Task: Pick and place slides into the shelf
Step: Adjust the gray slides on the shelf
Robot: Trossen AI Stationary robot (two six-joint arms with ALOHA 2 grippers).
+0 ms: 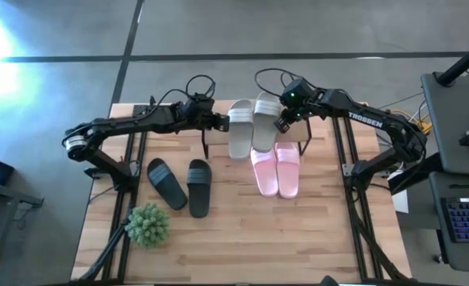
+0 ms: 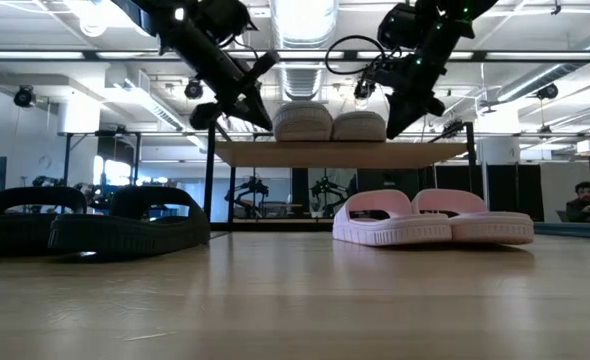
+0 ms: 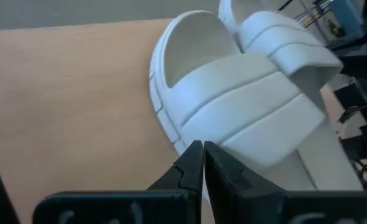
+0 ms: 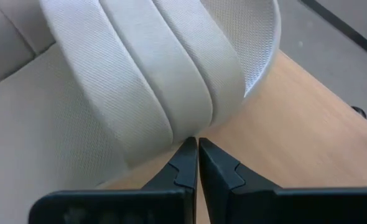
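Two light grey-white slides (image 1: 241, 127) (image 1: 265, 117) lie side by side, soles down, on the shelf's board (image 2: 340, 153), which stands on thin black legs at the table's far middle. My left gripper (image 1: 223, 121) is shut at the left slide's outer side. My right gripper (image 1: 283, 125) is shut at the right slide's outer side. Two pale pink slides (image 1: 276, 168) lie on the table, partly under the shelf. Two black slides (image 1: 180, 184) lie on the table to the left. My left gripper touches the left slide's outer sole edge (image 3: 185, 138), just below the strap, with its shut fingertips (image 3: 195, 155). It comes slanting down from the table's left. The slide lies flat on the board. My right gripper meets the right slide where the strap joins the sole's outer edge (image 4: 185, 132), with its shut fingertips (image 4: 186, 155). It slants steeply down from the table's right. That slide lies flat on the board too.
A green spiky plant ball (image 1: 147, 225) sits near the table's front left. Cables and a keyboard stand (image 1: 457, 159) lie off the right edge. The table's near middle (image 1: 250, 246) is bare wood.
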